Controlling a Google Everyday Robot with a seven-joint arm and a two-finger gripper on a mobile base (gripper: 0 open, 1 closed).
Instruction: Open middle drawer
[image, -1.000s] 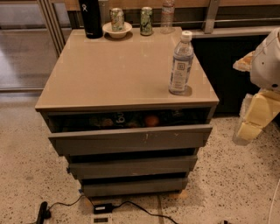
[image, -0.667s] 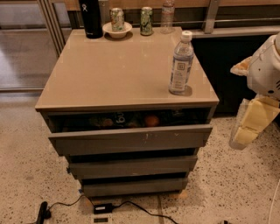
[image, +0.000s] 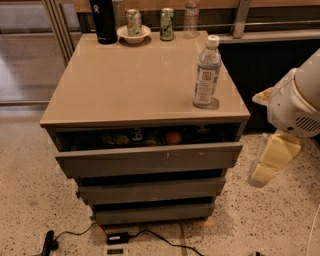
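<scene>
Grey slab fronts stack three high under the tan top of the cabinet (image: 125, 85). The middle drawer (image: 150, 190) sits between the widest front (image: 100, 162) above and the narrowest front (image: 152, 214) below. We see it as a plain, handle-less panel, flat and matte, with a dark gap along its upper edge.

The gripper (image: 267, 162) hangs off to the right of the cabinet, well apart from the middle drawer and a little higher, roughly level with the widest front. It is a pale yellow, blocky piece pointing down and to the left beneath the rounded white arm housing (image: 297, 102). It is open.

The widest front carries a pale scratch near its centre and stands pulled out — behind it we glimpse dark contents and a small round orange thing (image: 173, 137).

On the smooth, faintly glossy top, a clear plastic water bottle (image: 206, 72) with a white cap stands upright near the right front corner. Along the back edge stand a black flask (image: 102, 20), a pale bowl (image: 141, 34) with a can (image: 133, 20) in it, a green can (image: 167, 23) and a second clear bottle (image: 190, 17).

The floor (image: 30, 190) is speckled terrazzo — a black adapter (image: 118, 237) with its cable lies on it just in front of the cabinet.
</scene>
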